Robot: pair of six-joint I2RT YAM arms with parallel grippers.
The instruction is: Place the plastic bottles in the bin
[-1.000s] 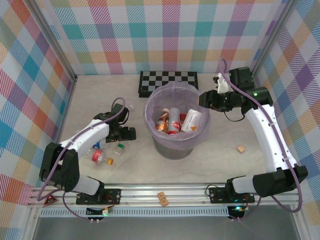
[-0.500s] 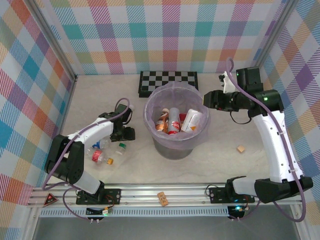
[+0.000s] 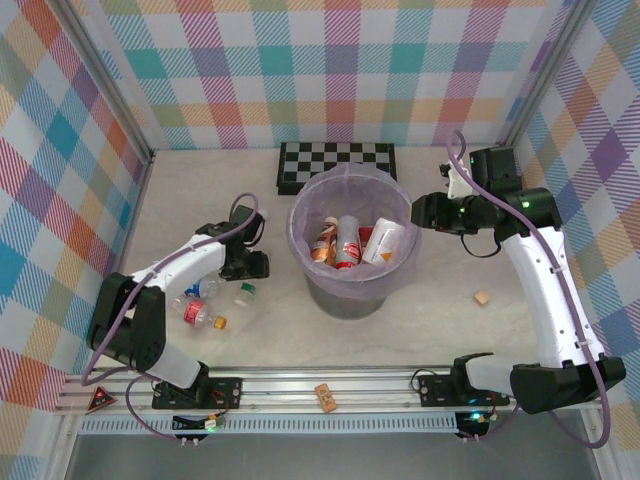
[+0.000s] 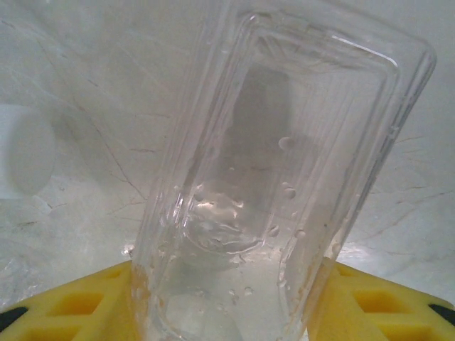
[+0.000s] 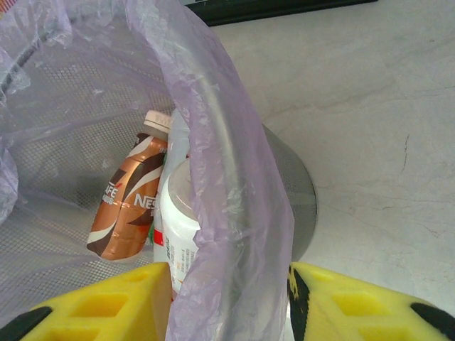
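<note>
While the left arm [image 3: 175, 262] reaches low over the counter [image 3: 420, 320] left of the bin [image 3: 350, 298], its left fingers [image 4: 370, 302] press both sides of a clear plastic container [image 4: 284, 177] lying there, seen close up from the wrist. The right arm [image 3: 545, 280] bends in beside the bin's right rim, right fingers [image 5: 106, 305] partway apart and holding nothing, the lavender bag [image 5: 234, 213] in their gap. From above, a few bottles [image 3: 197, 316] lie by the left arm and several rest inside the bin.

Overhead wide, wrists close, bin [image 3: 345, 297] shared
</note>
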